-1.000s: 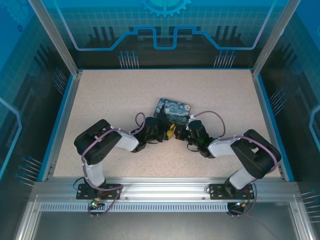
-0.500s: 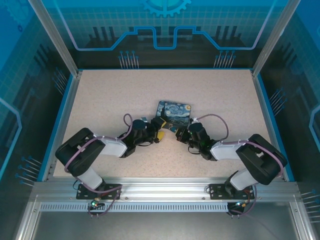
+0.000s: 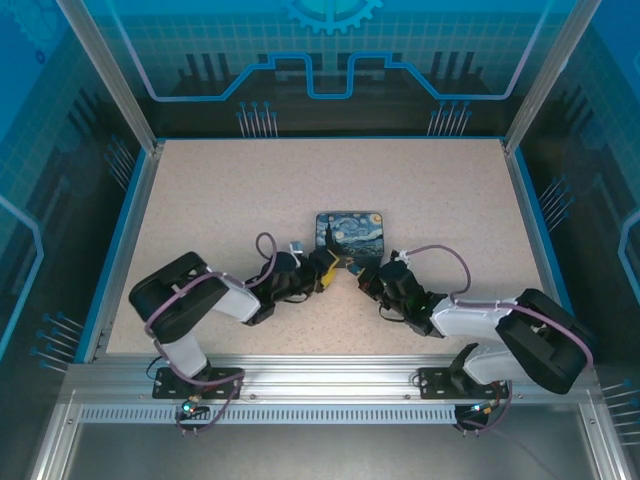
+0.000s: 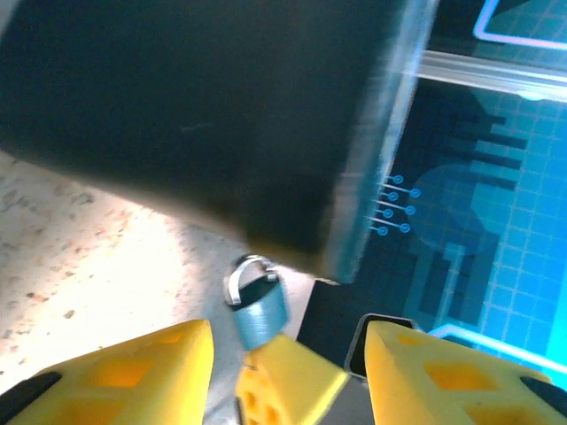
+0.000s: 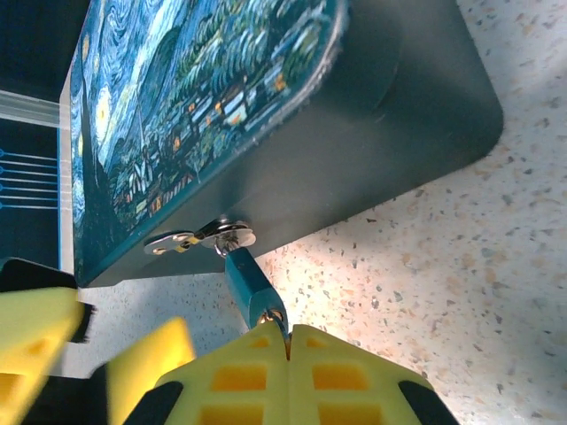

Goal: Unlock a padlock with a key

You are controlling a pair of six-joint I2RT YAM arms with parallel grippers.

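Padlock (image 5: 246, 279) hangs by its shackle from hasp (image 5: 199, 237) on side wall of tin (image 5: 221, 97), low near tabletop (image 5: 425, 266), btwn the two grippers. R gripper (image 5: 288, 341) is pinched tight on key (image 5: 276, 317), which sits at the lock's bottom end. Key is mostly hidden by the pads, so can't tell how deep it's in. L gripper (image 4: 282, 350) is spread wide, both fingers still short of the lock body, not touching it.

Step in hand, prob.: turning the key. To do it well, close L gripper on the body so the lock can't spin w/ the key. Then roll R wrist about the key's own line, w/ no pull and no sideways push.

Lock's long axis runs from tin toward R gripper: shackle end at tin, keyhole end at the fingertips. Key lies in line w/ it.
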